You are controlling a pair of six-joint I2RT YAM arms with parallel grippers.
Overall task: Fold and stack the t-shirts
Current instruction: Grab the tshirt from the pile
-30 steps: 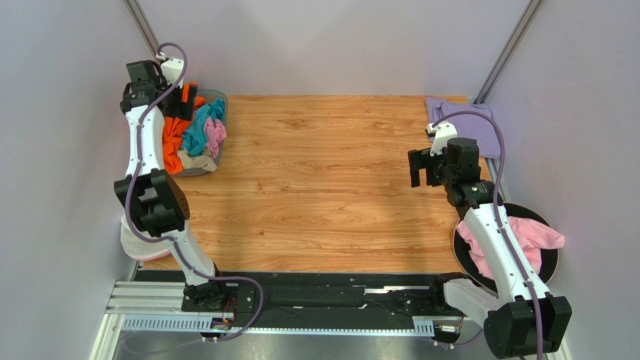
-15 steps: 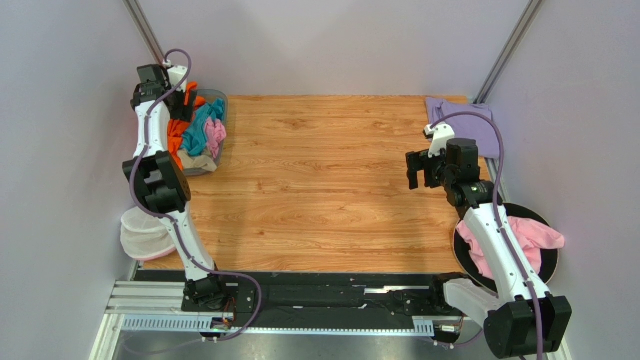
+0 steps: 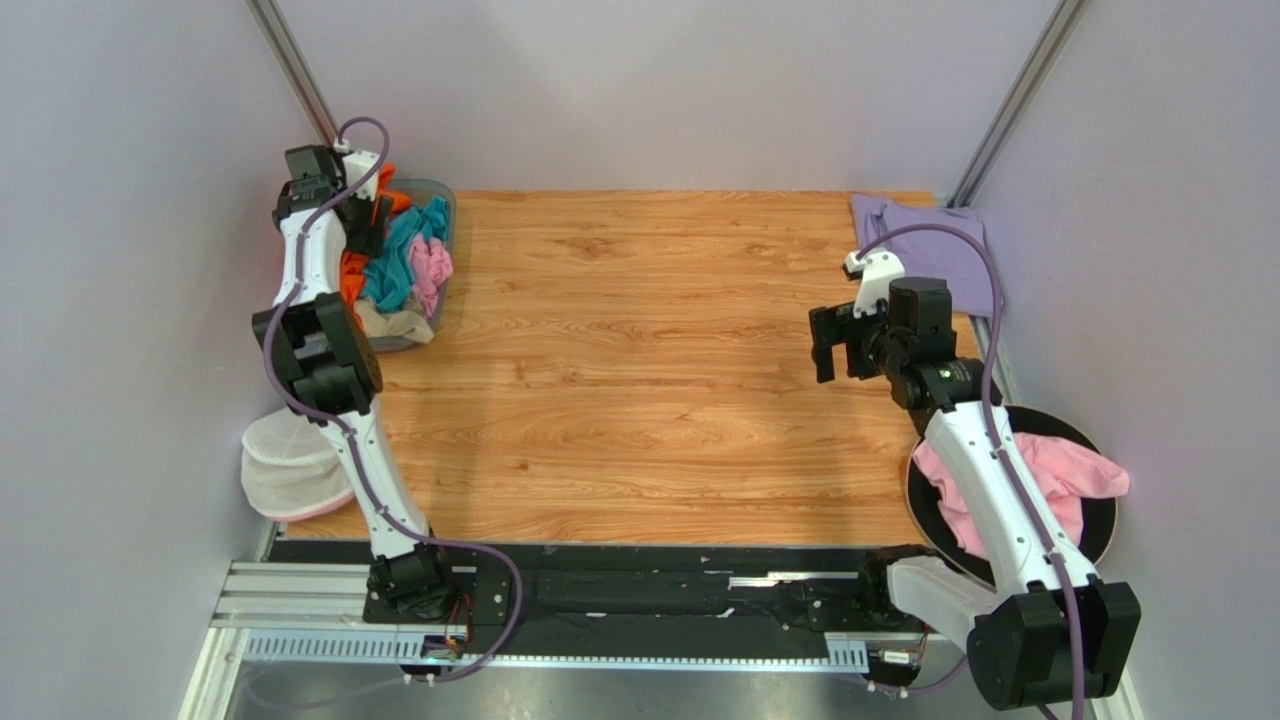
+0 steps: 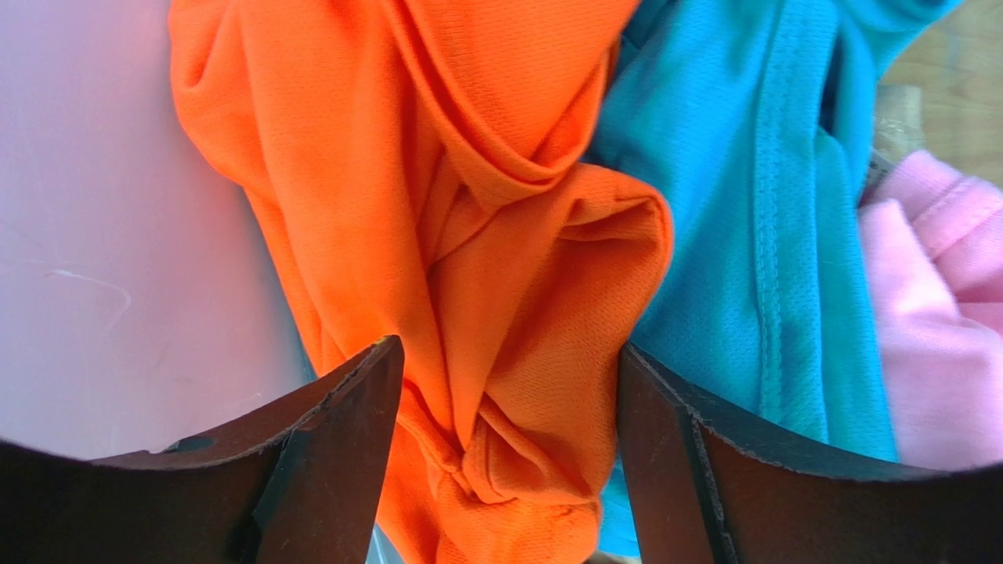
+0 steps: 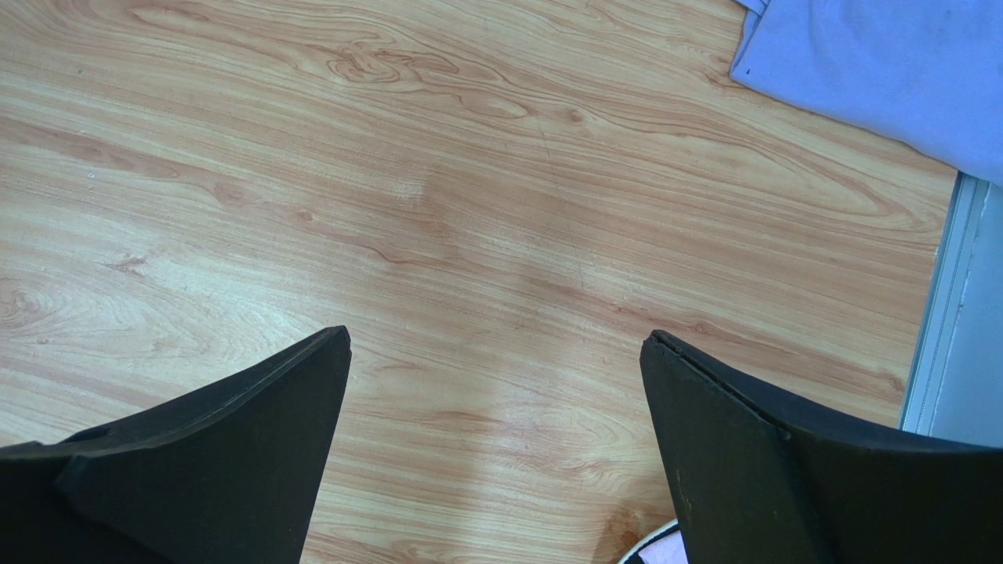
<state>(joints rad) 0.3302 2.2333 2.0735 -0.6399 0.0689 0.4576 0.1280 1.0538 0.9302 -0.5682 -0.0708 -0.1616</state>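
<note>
Several crumpled t-shirts fill a grey bin (image 3: 437, 194) at the table's far left: orange (image 3: 350, 278), teal (image 3: 394, 267), pink (image 3: 431, 267) and tan (image 3: 394, 320). My left gripper (image 3: 361, 225) reaches down into the bin. In the left wrist view its jaws (image 4: 509, 388) stand apart on either side of a bunched fold of the orange t-shirt (image 4: 506, 235), which fills the gap, beside the teal one (image 4: 754, 176). My right gripper (image 3: 830, 342) hovers open and empty over bare wood (image 5: 495, 388). A lavender t-shirt (image 3: 939, 248) lies flat at the far right corner.
A black round tray (image 3: 1104, 525) off the table's right edge holds a crumpled pink t-shirt (image 3: 1052, 473). A white round mesh pouch (image 3: 286, 465) lies off the near left corner. Grey walls close in on both sides of the wooden table (image 3: 646, 345).
My left gripper has come slightly toward the front, lowering into the bin, and its jaws have narrowed round the orange fold. The right gripper has drifted slightly left.
</note>
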